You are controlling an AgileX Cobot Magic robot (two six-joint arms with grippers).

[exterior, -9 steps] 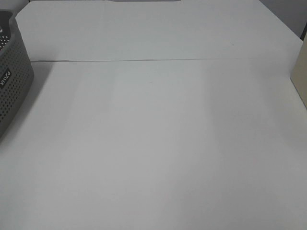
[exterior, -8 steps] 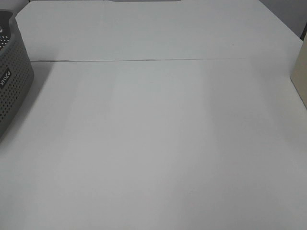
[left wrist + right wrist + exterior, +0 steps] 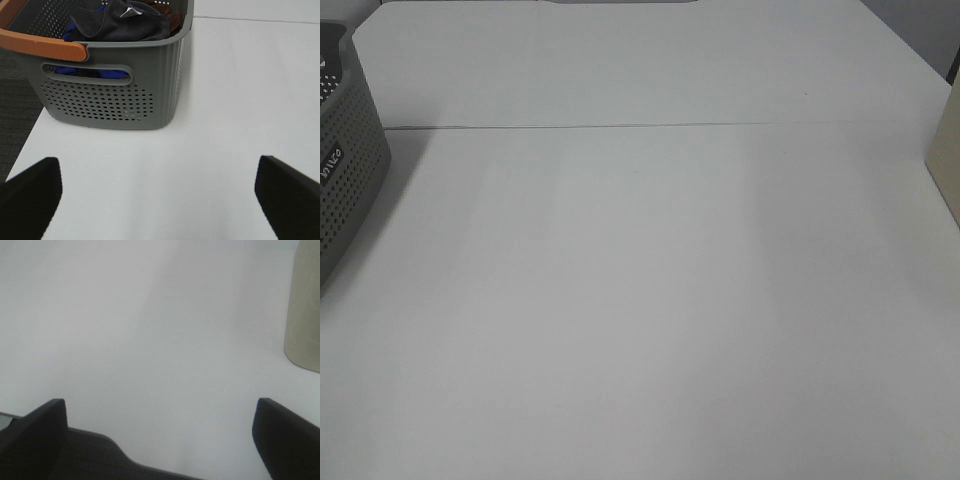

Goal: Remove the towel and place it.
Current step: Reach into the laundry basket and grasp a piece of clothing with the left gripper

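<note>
A grey perforated basket (image 3: 115, 90) with an orange handle (image 3: 42, 47) stands on the white table; its side shows at the left edge of the high view (image 3: 345, 170). Inside it lies a dark grey towel (image 3: 122, 22) over blue cloth (image 3: 75, 30). My left gripper (image 3: 157, 192) is open and empty, above the table, a short way in front of the basket. My right gripper (image 3: 160, 437) is open and empty over the table near its edge. Neither gripper shows in the high view.
A beige container (image 3: 303, 305) stands on the table by the right gripper and at the right edge of the high view (image 3: 948, 150). A seam (image 3: 650, 126) crosses the white table. Dark floor (image 3: 15, 100) lies beyond the table edge beside the basket.
</note>
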